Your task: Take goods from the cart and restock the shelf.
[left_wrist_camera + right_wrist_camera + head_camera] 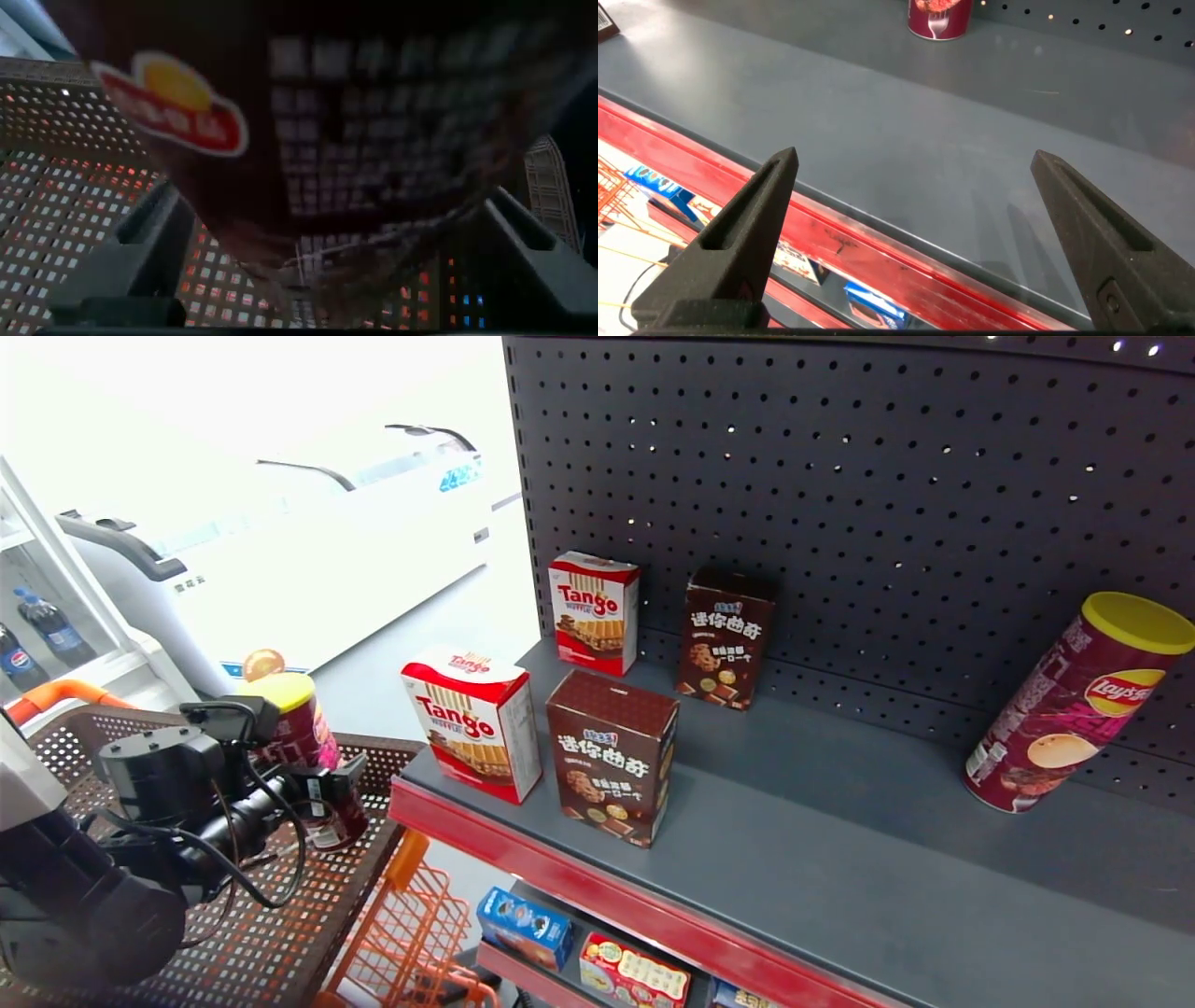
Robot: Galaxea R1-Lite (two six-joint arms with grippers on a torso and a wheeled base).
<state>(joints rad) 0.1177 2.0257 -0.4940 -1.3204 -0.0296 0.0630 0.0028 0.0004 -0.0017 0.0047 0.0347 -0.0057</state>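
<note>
A white chest freezer [308, 551] with a curved glass lid stands on the pale grey floor [467, 607] at the far left. A second freezer [439, 457] sits behind it. At the left edge is a white drinks cooler [37, 569], with two dark soda bottles [47, 621] behind its glass.

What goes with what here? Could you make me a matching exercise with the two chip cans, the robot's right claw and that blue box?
Things:
1. cart chip can
2. shelf chip can
3. right claw
4. blue box

Places or states:
A. open, above the shelf board
B. one level below that board
C. between the left claw's open fingers
D. upright, in front of the pegboard

Pairs: 1-C, 2-D, 3-A, 4-B
</note>
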